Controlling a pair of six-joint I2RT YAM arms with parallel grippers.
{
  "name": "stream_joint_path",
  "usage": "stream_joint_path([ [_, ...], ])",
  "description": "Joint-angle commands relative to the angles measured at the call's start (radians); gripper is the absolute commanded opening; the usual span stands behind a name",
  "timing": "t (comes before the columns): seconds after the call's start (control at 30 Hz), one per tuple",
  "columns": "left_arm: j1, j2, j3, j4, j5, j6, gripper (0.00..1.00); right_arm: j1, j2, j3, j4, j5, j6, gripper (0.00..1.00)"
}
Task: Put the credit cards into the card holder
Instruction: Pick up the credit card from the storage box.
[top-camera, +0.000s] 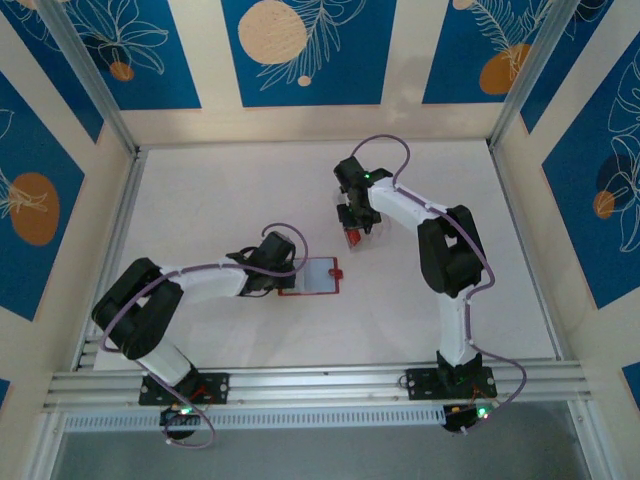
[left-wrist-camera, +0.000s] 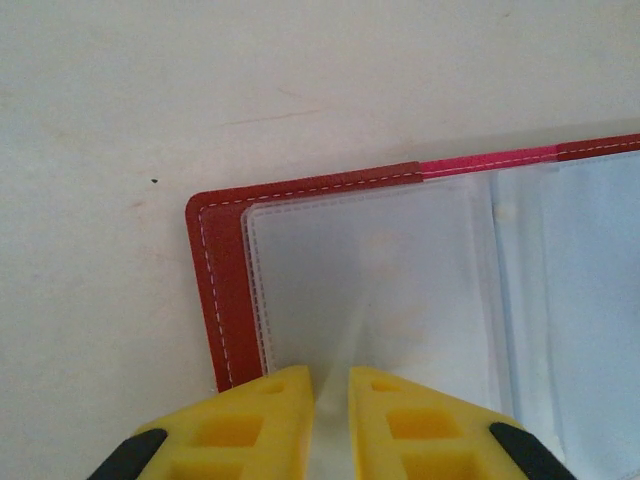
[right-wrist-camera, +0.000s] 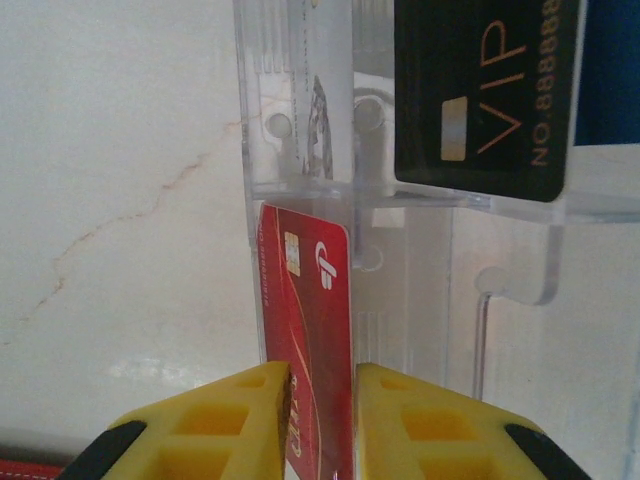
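The card holder (top-camera: 308, 277) lies opened flat on the table (top-camera: 200, 190), near its middle and in front of the left arm. It has a dark red stitched cover, clear plastic sleeves over a pale inner face, and a small red tab (top-camera: 335, 271) on its right edge.

The left gripper (left-wrist-camera: 330, 385) is at the near-left corner of the card holder. Its yellow fingers are almost together, not yet closed on the top clear sleeve, with a narrow gap between them.

The right gripper (right-wrist-camera: 322, 375) is beyond and to the right of the card holder, near but not touching it. Its jaws are closing around the red card (right-wrist-camera: 305, 290), which stands on edge between the fingers. The printed face shows a chip and a white logo.

Directly behind the red card stands a clear tray (right-wrist-camera: 290, 100) with moulded dividers. A black card (right-wrist-camera: 480, 90) marked "VIP" with gold lettering and a chip rests in the tray. A blue card (right-wrist-camera: 610, 70) lies behind the black card, mostly covered by it.
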Motion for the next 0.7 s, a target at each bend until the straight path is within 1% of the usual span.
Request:
stream_joint_path([
  [0.0,0.005,0.013,-0.039,-0.074,0.025,-0.015,0.18,0.007,0.020,0.020,-0.013,-0.025,-0.011,0.24],
  [0.33,0.004,0.007,-0.044,-0.074,0.023,-0.017,0.17,0.005,0.019,0.029,-0.020,-0.054,-0.014,0.14],
  [0.43,0.004,0.004,-0.044,-0.077,0.023,-0.016,0.17,0.002,0.026,0.036,-0.030,-0.061,-0.015,0.09],
  [0.67,0.004,-0.002,-0.044,-0.081,0.020,-0.015,0.17,-0.009,-0.032,0.040,-0.042,-0.094,-0.009,0.02],
])
